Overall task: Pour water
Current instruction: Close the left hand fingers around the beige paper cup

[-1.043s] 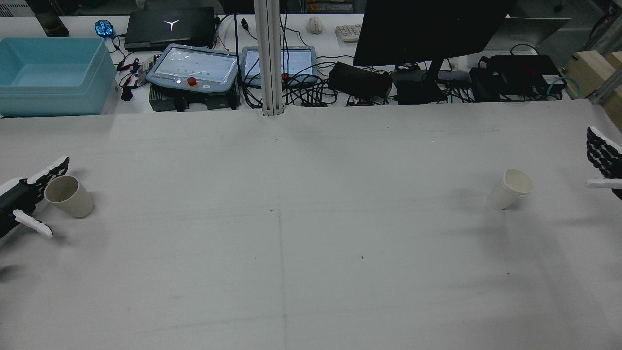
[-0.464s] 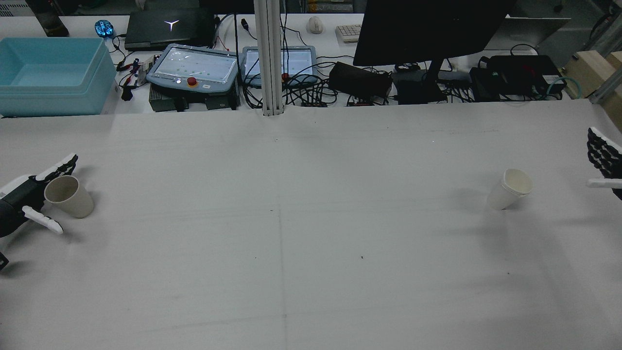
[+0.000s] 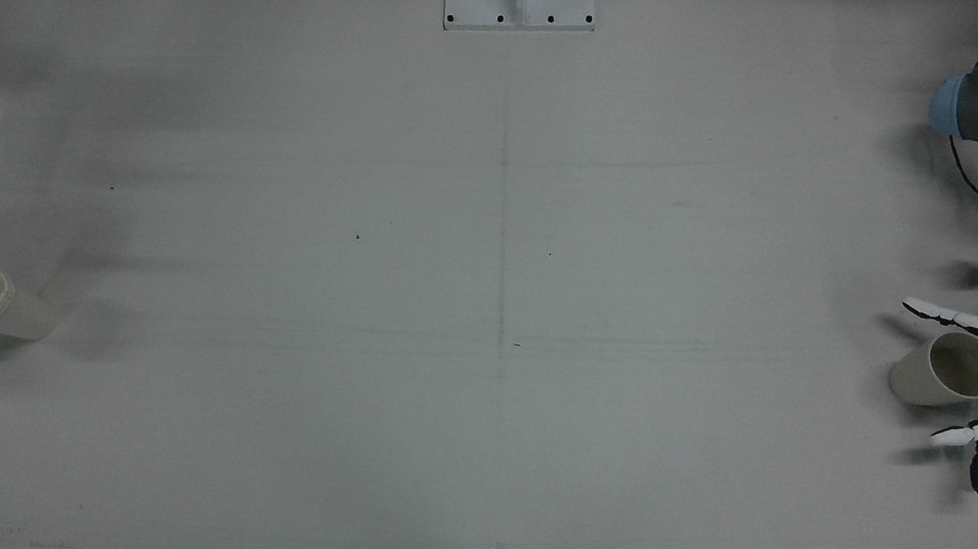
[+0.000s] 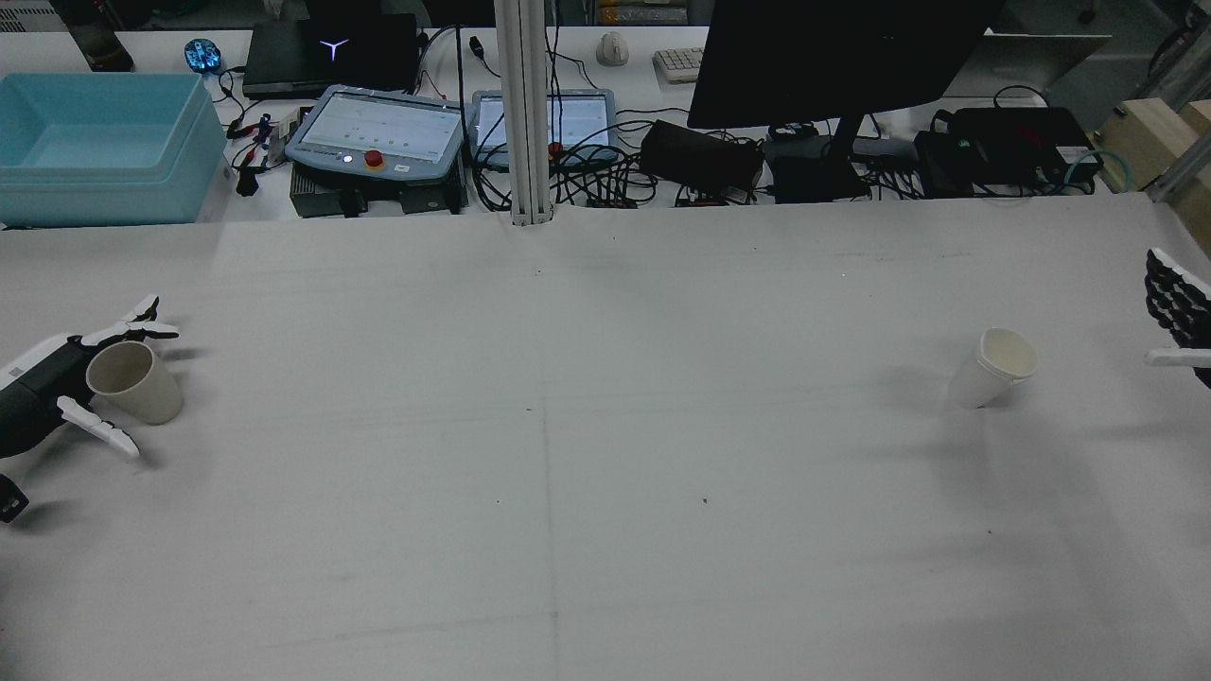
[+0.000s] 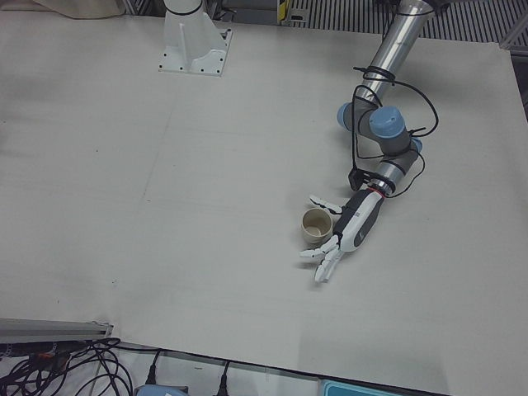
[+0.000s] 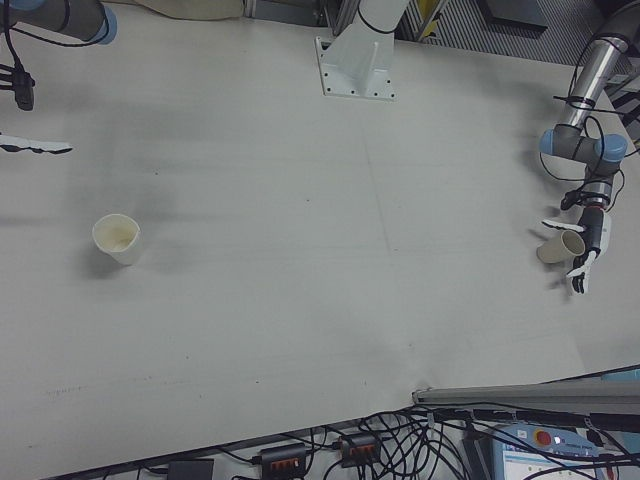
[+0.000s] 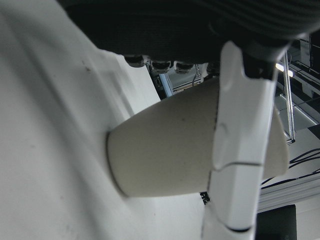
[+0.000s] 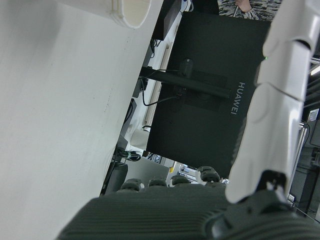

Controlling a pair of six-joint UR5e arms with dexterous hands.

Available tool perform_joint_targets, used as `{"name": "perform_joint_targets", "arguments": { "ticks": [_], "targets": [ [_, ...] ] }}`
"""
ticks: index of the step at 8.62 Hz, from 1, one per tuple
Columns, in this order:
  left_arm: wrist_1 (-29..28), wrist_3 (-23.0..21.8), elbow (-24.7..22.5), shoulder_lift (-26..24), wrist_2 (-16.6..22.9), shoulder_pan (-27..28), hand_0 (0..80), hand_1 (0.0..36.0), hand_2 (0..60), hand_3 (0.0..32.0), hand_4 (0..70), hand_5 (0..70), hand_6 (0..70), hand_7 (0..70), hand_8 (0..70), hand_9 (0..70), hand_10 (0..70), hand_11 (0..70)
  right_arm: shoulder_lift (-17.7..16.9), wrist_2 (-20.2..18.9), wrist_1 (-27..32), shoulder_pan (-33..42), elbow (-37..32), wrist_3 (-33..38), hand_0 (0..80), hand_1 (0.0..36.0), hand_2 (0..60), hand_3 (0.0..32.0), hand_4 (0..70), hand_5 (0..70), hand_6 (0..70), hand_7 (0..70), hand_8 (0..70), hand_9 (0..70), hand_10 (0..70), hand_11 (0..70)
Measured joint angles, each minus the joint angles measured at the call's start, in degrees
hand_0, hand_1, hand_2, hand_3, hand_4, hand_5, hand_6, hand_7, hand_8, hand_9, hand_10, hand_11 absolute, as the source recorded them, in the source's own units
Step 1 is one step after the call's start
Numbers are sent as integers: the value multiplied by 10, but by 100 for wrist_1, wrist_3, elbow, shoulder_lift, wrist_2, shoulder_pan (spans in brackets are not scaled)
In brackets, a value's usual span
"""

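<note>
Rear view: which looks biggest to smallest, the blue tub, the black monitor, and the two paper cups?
1. Black monitor
2. Blue tub
3. The beige cup and the white cup look alike in size; I won't rank them.

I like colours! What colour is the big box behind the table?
Light blue box, clearest in the rear view.

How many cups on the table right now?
2. A beige cup stands on the robot's left side, between the spread fingers of the left hand. A white cup stands on the right side, apart from the right hand. None looks hidden.
</note>
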Motion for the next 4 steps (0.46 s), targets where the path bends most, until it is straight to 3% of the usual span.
{"name": "perform_joint_targets", "arguments": {
  "ticks": [1, 2, 3, 4],
  "targets": [
    [51, -3, -10, -11, -7, 0, 800, 228, 0, 0, 558, 700, 50, 97, 50, 5, 20, 53, 0, 0, -2, 1, -2, 0, 570, 191, 0, 0, 0, 0, 0, 0, 0, 0, 0, 0],
    [112, -12, -21, -16, -16, 0, 800, 295, 0, 0, 700, 700, 76, 142, 63, 22, 40, 86, 0, 0, -2, 2, -13, 3, 572, 194, 0, 0, 0, 0, 0, 0, 0, 0, 0, 0],
    [155, -32, -31, -18, -21, 0, 800, 360, 97, 0, 700, 700, 95, 165, 76, 38, 52, 107, 0, 0, 0, 2, -24, 3, 570, 194, 0, 0, 0, 0, 0, 0, 0, 0, 0, 0],
    [175, -55, -37, -20, -24, 0, 800, 360, 600, 0, 700, 700, 100, 169, 77, 39, 57, 116, -3, 0, 1, 2, -33, 5, 571, 194, 0, 0, 0, 0, 0, 0, 0, 0, 0, 0]
  ]
}}
